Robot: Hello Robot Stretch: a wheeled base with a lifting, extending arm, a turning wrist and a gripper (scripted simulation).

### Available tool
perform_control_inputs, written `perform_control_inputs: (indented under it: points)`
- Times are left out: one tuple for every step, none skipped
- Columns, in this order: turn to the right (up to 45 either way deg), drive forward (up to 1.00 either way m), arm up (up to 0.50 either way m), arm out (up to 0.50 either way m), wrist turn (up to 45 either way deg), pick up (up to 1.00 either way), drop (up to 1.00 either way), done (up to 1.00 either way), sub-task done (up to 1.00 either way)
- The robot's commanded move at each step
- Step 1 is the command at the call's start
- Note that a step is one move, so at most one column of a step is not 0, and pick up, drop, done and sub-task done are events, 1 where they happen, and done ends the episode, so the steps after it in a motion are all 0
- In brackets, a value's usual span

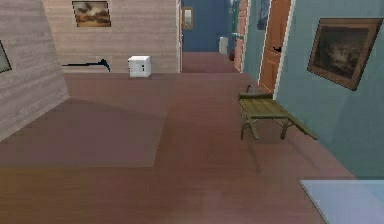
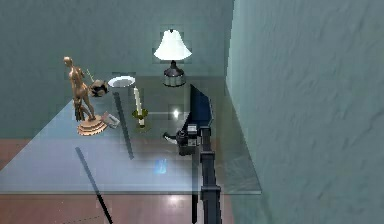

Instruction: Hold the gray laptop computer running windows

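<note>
The gripper [image 2: 183,137] sits at the far end of the dark square arm [image 2: 208,178], which reaches out low over the clear glass tabletop [image 2: 60,165]. Its dark body lies right against the foot of a dark flat slab [image 2: 201,104] standing tilted near the table's right edge. Because that slab rests on the glass just behind the fingers, it cannot be told whether the gripper has hold of anything or what state the fingers are in. By its thin, leaning shape the slab is probably the raised lid of the laptop the task names, though it looks darker than gray here. The arm seems set at this low height so that the fingers meet the machine's base and not its fragile screen. Just to the left stands a pale candle in a small brass holder [image 2: 138,103], near enough to be knocked by a sideways sweep. Farther left are a bronze figure statue on a round base [image 2: 80,92] and a shallow white dish [image 2: 122,81], and at the back a white-shaded table lamp [image 2: 172,52] stands against the teal wall [image 2: 310,100]. In the forward view, a low wooden bench [image 1: 265,108] lines the hallway and the table's pale corner [image 1: 345,200] shows at lower right, so the base looks parked alongside for the reach.
</note>
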Motion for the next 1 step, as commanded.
perform_control_inputs:
  points:
    - [0.0,0.0,0.1,0.0,0.0,0.0,0.0,0.0,0.0]
